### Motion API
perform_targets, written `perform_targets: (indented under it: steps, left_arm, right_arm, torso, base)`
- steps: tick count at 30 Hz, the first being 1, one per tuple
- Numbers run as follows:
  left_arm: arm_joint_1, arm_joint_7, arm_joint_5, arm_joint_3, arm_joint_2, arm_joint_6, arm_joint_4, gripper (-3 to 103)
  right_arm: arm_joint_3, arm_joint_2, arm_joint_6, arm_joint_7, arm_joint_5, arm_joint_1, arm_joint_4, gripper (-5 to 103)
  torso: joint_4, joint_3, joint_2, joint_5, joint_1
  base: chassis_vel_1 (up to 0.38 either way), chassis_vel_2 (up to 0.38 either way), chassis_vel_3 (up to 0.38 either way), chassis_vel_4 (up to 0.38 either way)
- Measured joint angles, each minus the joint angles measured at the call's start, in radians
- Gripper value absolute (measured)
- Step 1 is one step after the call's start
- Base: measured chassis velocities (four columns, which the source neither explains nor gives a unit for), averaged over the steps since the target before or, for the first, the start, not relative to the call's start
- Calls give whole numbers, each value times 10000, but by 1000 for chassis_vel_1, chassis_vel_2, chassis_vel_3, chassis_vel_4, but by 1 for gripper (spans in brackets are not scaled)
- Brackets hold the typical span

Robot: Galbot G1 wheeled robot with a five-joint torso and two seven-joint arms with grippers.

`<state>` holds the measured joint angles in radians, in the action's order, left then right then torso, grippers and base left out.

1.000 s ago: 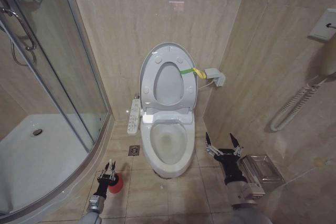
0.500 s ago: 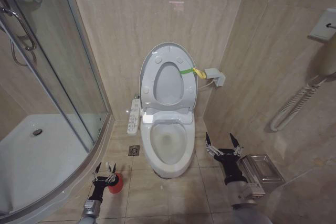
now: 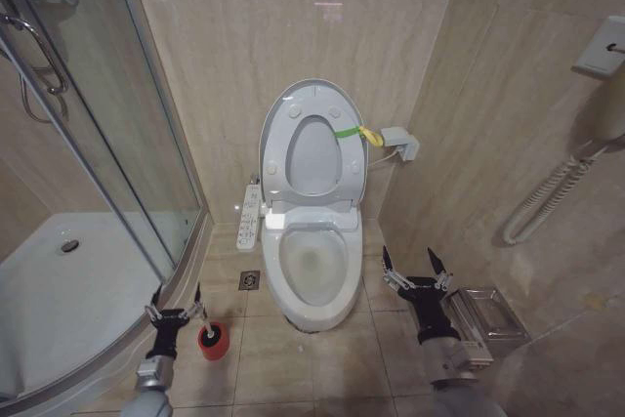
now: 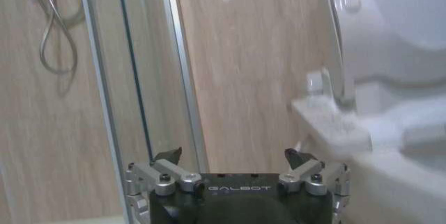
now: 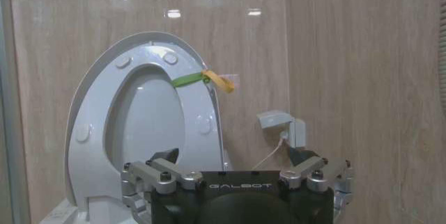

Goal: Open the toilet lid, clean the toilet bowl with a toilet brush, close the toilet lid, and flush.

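Observation:
The toilet lid point(image 3: 278, 119) stands upright against the wall with the ring seat raised against it and a green-and-yellow band point(image 3: 354, 132) on its edge. The lid point(image 5: 89, 109) and band point(image 5: 202, 79) also appear in the right wrist view. Below lies the open toilet bowl point(image 3: 312, 312). A red holder point(image 3: 214, 341) sits on the floor left of the bowl, with a small white tip of the toilet brush point(image 3: 208, 330) in it and the bristles hidden. My left gripper point(image 3: 174, 314) hovers open just left of the holder, holding nothing point(image 4: 233, 156). My right gripper point(image 3: 415, 271) is open to the right of the bowl point(image 5: 237, 156).
A curved glass shower enclosure point(image 3: 117, 173) and its white tray point(image 3: 59, 290) fill the left side. A control panel point(image 3: 249, 214) hangs beside the bowl. A metal fixture point(image 3: 485, 313), a corded handset point(image 3: 547, 197) and a small wall box point(image 3: 400, 140) line the right wall.
My left gripper has moved left, from over the red holder to beside it near the shower rail. The right gripper and the toilet have stayed put.

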<state>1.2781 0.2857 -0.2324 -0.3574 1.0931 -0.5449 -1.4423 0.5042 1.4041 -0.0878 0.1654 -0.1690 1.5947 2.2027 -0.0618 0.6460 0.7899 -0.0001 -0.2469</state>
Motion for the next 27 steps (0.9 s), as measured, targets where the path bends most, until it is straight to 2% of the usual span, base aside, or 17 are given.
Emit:
perform_targets:
  steps: [3,5,9,11,13,18,27]
  left_arm:
    - [587,113,-26,-331,-107,876,-1793,99]
    - [680,138,-29,-363,-106,997,-2054,99]
    - [1336,379,-18,-579,-41,2080,-4096,99]
    - [1426,413,-7,-600,-32,2223,-4359,99]
    - [1744,593,137,-700,22,2740,-5102,99]
    - [2457,871,394,-776,270,3189,-5735,99]
    - [3489,1032,823,-603,723,3076,-6347,99]
  right_arm:
    - [0,-1,0,0,0,0,0,100]
    - [0,0,0,4,1,-1,0,100]
    - [0,0,0,0,0,0,0,100]
    - [0,0,0,2,1,0,0,100]
    - [0,0,0,2,1,0,0,100]
    - [0,0,0,1,0,-1,0,100]
    - [0,0,0,0,0,0,0,100]
  torso:
    - [-1,0,0,1,0]
    - [-2,0,0,1,0]
    - [-1,0,0,2,0]
    - [-1,0,0,1,0]
    - [-2,0,0,2,0]
    - [0,0,0,2,0]
    - [-1,0,1,0,0]
  base:
    - [0,0,0,0]
    - [0,0,0,0]
    - [0,0,0,0]
    - [0,0,0,0]
    - [0,0,0,0]
    - [0,0,0,0]
    - [0,0,0,0]
